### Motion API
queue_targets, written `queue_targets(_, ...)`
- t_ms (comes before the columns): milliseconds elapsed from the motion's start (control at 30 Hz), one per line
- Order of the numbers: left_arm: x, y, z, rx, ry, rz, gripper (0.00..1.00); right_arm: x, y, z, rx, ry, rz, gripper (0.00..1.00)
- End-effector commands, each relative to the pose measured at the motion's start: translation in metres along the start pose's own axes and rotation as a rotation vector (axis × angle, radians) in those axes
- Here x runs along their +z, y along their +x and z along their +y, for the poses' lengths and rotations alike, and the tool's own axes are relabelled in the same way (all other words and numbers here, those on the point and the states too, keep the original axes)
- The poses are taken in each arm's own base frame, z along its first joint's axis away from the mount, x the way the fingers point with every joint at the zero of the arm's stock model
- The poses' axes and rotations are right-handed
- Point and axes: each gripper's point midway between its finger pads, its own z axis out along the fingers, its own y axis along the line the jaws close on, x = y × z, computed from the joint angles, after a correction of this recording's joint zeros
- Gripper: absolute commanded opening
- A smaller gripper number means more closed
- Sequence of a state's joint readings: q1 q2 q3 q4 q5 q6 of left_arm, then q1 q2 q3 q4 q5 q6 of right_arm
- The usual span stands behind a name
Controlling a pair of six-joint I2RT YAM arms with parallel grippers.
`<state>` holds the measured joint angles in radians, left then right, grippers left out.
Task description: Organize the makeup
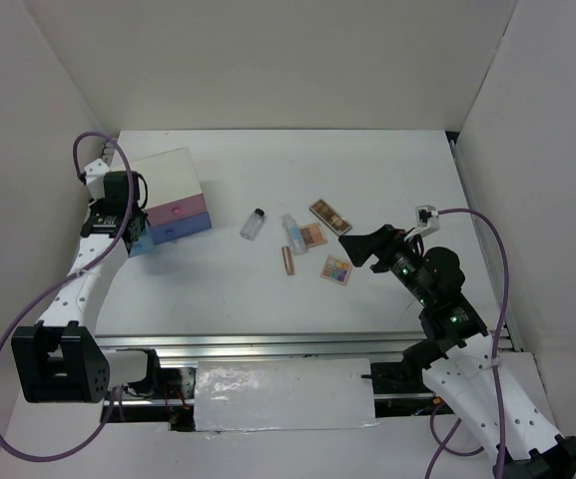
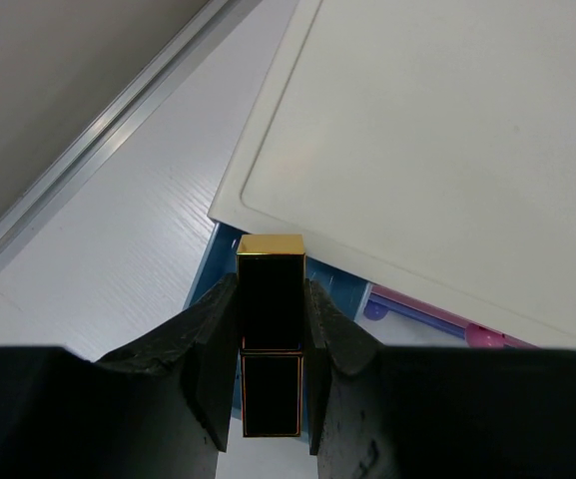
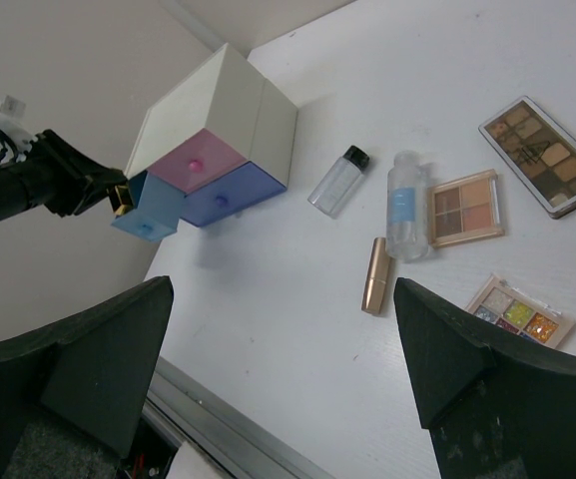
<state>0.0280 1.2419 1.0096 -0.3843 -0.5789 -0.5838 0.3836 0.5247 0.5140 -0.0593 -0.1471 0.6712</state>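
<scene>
Left wrist view, lower centre: the left gripper is clamped on a black-and-gold lipstick, poised over the pulled-out blue drawer, apparently to drop it in, while the right gripper hangs open.

This looks like a robotics lab test cell, not a home. A bare white tabletop is boxed in on three sides by plain white panels. An aluminium rail runs along the near edge, where the left arm and the right arm are mounted, with purple cables looping off them. A crinkled white sheet, possibly plastic film, covers part of the rail. The makeup is laid out like test props.
</scene>
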Motion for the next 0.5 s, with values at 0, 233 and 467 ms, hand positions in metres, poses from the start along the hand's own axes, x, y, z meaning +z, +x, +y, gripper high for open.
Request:
queue_targets(0,-0.005,-0.005,0.001,-0.005,-0.011,-0.007,0.33,0.001,-0.004,0.004,-0.018,-0.023,-0.022,1.0)
queue_targets(233,-0.003,-0.003,0.001,-0.015,-0.024,-0.002,0.59,0.001,-0.003,0.003,-0.016,-0.021,-0.017,1.0)
queue_targets(467,-0.014,-0.012,0.004,-0.049,-0.025,-0.044,0.92,0.002,-0.003,0.004,-0.016,-0.023,-0.015,1.0)
